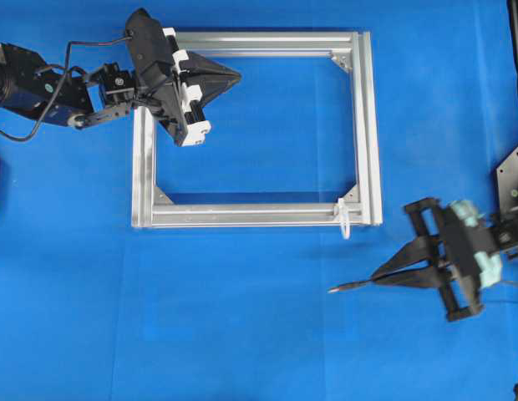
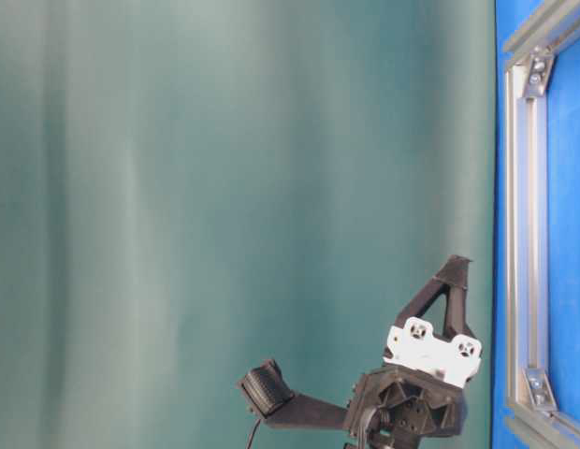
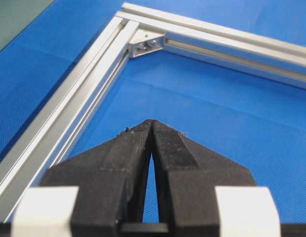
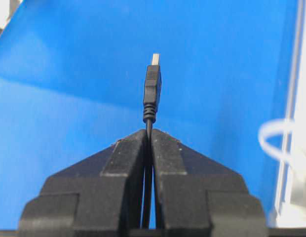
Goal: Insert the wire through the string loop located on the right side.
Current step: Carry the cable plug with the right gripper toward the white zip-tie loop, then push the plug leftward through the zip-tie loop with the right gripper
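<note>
My right gripper [image 1: 379, 274] [image 4: 149, 131] is shut on the thin black wire [image 4: 152, 94]. The wire's plug tip [image 1: 346, 286] sticks out ahead of the jaws, pointing left over the blue mat. The small white string loop [image 1: 344, 220] [image 4: 272, 138] hangs at the silver frame's near right corner, above and slightly right of the plug tip in the overhead view, and apart from it. My left gripper [image 1: 237, 77] [image 3: 151, 122] [image 2: 456, 267] is shut and empty, hovering inside the frame's far left corner.
The rectangular aluminium frame [image 1: 368, 125] [image 3: 89, 106] [image 2: 527, 234] [image 4: 303, 98] lies flat on the blue mat, with triangular corner brackets [image 3: 147, 44] inside it. A dark fixture [image 1: 514, 180] stands at the right edge beside my right arm.
</note>
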Robot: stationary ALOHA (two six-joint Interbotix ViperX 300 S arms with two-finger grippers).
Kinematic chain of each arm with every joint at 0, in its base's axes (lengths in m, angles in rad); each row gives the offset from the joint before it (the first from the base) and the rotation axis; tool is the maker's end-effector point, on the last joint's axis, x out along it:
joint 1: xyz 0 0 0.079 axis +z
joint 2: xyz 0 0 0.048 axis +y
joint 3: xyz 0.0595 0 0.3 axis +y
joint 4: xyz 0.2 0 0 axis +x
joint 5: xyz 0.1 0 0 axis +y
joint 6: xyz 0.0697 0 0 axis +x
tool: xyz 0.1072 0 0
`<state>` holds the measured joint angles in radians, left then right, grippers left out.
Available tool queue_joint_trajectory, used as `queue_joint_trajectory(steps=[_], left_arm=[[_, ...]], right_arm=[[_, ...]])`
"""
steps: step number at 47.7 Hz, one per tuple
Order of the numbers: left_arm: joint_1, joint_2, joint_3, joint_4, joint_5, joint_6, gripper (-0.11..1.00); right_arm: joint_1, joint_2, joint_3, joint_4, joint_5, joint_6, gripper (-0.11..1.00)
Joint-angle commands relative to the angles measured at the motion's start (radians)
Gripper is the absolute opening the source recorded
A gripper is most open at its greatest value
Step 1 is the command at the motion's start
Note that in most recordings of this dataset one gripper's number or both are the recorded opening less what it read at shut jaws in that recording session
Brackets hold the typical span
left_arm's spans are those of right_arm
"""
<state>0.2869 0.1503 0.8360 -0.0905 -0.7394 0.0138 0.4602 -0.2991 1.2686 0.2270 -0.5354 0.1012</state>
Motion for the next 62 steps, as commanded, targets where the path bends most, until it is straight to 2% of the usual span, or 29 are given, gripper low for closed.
queue_joint_trajectory(steps=[1, 14, 33, 41, 50, 62], left_arm=[[0.003, -0.035, -0.008, 0.003, -0.005, 0.002, 0.00], [0.003, -0.034, -0.011, 0.003, -0.005, 0.002, 0.00], [0.003, -0.035, -0.009, 0.005, -0.006, 0.002, 0.00], [0.003, -0.034, -0.008, 0.005, -0.005, 0.002, 0.00], [0.003, -0.034, -0.008, 0.005, -0.006, 0.002, 0.00], [0.003, -0.034, -0.014, 0.005, -0.011, 0.003, 0.00]], right_arm=[[0.005, -0.080, 0.041, 0.003, 0.017, -0.002, -0.03], [0.005, -0.244, 0.147, 0.003, 0.069, -0.002, -0.03], [-0.009, -0.241, 0.160, 0.003, 0.063, -0.006, -0.03], [-0.069, -0.241, 0.161, 0.003, 0.060, -0.008, -0.03], [-0.179, -0.241, 0.167, 0.000, 0.061, -0.012, -0.03], [-0.235, -0.241, 0.173, 0.000, 0.060, -0.031, -0.03]])
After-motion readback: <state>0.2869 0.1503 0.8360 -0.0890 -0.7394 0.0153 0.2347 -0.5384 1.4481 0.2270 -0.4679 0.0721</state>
